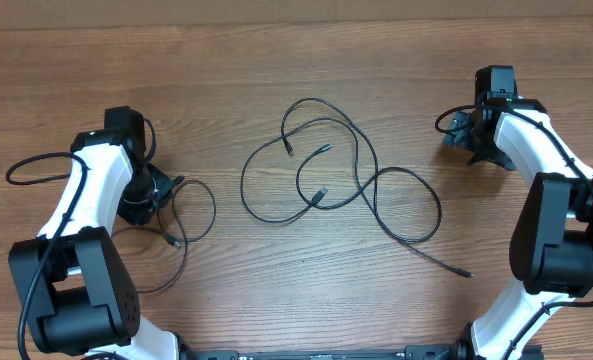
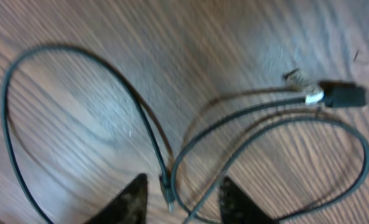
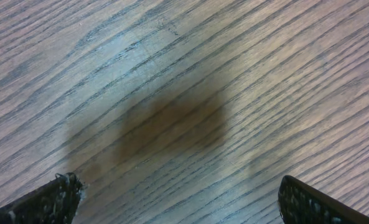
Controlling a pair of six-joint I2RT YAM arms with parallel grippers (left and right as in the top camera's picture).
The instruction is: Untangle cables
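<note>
- Left gripper [image 1: 164,190], overhead: low over the worktop's [image 1: 296,60] left side, above the left cord [image 1: 214,207]. That cord is a loose loop, well apart from the bunch [image 1: 319,194] in the worktop's middle. Right gripper [image 1: 468,135] hovers near the right edge with its jaws wide apart, holding nothing.
- Count, overhead: four plug ends show in the bunch, so probably two cords there. With the left cord that makes three. Two arms.
- Left wrist: left gripper [image 2: 184,196] has its jaws apart. The left cord [image 2: 134,99] runs between them unclamped, flat on the wood. Its plug [image 2: 343,96] lies off to the upper right, and a second tip rests between the fingers.
- Right wrist: right gripper [image 3: 178,199] is spread wide over wood grain, with no cord in sight.
- Step, as I judge it: one cord lies separate at the left, and the bunch is not yet parted. The next move calls for closing the left gripper on the left cord. In the bunch, it should later grip one cord near a free plug, so it slides out without dragging the other.
</note>
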